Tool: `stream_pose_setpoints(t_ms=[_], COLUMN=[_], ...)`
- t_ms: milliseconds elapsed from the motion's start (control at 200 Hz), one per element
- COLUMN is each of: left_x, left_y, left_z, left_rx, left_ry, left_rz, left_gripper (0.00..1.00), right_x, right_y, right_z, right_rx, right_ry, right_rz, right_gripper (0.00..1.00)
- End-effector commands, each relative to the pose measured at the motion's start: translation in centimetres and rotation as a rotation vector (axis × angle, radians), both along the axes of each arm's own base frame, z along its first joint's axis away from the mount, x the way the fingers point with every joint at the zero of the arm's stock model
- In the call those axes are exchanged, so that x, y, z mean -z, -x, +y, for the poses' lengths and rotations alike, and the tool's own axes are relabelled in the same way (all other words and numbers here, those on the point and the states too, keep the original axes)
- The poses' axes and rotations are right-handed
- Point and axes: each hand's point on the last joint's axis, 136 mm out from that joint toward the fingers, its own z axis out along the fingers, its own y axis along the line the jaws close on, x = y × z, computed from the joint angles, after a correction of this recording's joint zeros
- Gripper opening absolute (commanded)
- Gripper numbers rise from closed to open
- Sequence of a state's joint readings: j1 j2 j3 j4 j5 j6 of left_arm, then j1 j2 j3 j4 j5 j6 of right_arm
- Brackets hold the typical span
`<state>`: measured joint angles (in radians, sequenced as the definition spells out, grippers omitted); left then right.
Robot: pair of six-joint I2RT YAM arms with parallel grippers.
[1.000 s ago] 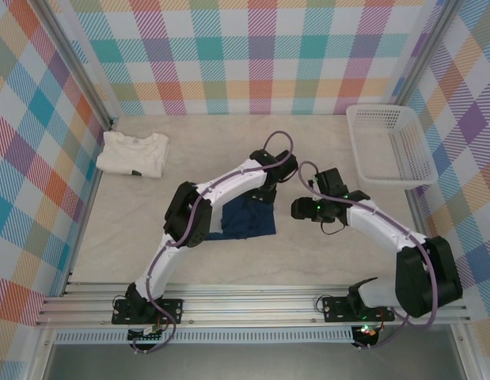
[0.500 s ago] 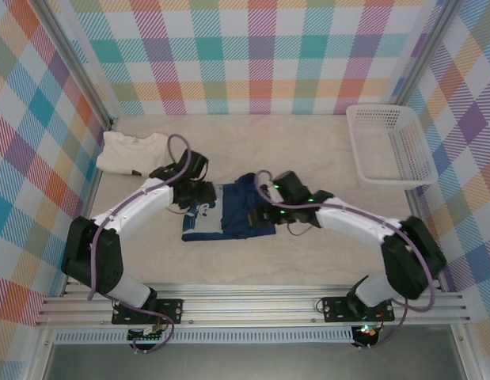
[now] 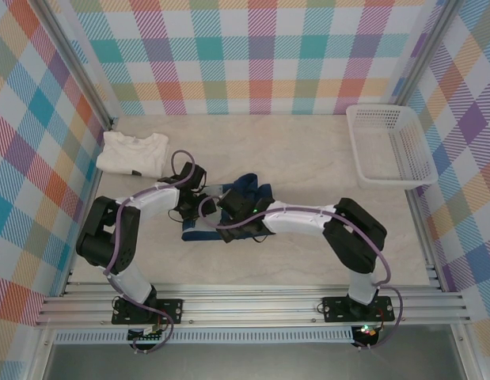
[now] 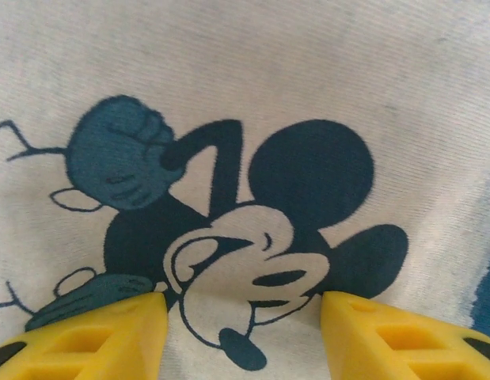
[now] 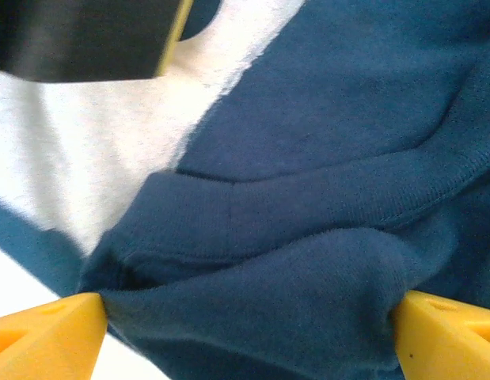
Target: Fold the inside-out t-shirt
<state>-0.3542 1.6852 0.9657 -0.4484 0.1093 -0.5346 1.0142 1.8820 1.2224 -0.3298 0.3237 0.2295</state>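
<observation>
Overhead: inside-out t-shirt [image 3: 246, 192] lies partly bunched mid-worktop [image 3: 308, 166], both arms reaching onto it. Left wrist: left pincer [image 4: 243, 324] open, tips apart above a cartoon mouse print [image 4: 229, 237] (on a pale panel). Right wrist: right pincer [image 5: 248, 324] spread wide, straddling a bunched navy fold, tips touching cloth.

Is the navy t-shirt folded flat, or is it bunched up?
Partly bunched up: the t-shirt lies mostly flat, with thick raised folds on the right.

Plaid walls [image 3: 260, 55] on 3 sides, pastel checks w/ teal, orange, purple. Tabletop [image 3: 308, 150] beige, marbled, evenly lit. Alu posts [image 3: 70, 63] up the corners, alu rails [image 3: 252, 305] along near edge.
</observation>
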Motion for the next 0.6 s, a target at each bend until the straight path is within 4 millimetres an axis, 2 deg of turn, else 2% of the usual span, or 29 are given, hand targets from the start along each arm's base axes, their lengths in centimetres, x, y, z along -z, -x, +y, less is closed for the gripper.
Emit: stream_pose_setpoints(t_ms=[0,95,155,280,365,420,545,595], left_x=[1.1,1.3,1.5,1.7,1.8,1.7,1.6,1.5], left_y=[0.2,0.3,0.5,0.8,0.9,0.9,0.8,0.7], left_z=[0.5,0.5,0.6,0.7,0.5,0.4,0.3,0.3], left_rx=[-0.014,-0.01,-0.003,0.016,0.021,0.025,0.03,0.032], left_ry=[0.024,0.028,0.023,0.015,0.028,0.032,0.039,0.038], left_rz=[0.019,0.019,0.025,0.033,0.033,0.031,0.021,0.02], left_gripper=[0.54,0.54,0.54,0.54,0.54,0.54,0.54,0.54], right_x=[-0.2,-1.0,-1.3,-1.3,-1.4,-1.9,-4.8,-5.9], right_y=[-2.2,-3.0,-2.7,-0.6,0.9,1.5,1.7,1.4], right_z=[-2.5,-6.0,-8.4,-13.0,-14.8,-14.4,-10.4,-9.4], right_rx=[0.079,0.194,0.273,0.41,0.479,0.462,0.314,0.286], right_ry=[0.118,0.158,0.154,0.131,0.083,0.018,-0.211,-0.256], right_rz=[-0.102,-0.117,-0.098,-0.041,0.003,0.02,0.007,-0.012], right_gripper=[0.89,0.83,0.78,0.72,0.71,0.72,0.83,0.85])
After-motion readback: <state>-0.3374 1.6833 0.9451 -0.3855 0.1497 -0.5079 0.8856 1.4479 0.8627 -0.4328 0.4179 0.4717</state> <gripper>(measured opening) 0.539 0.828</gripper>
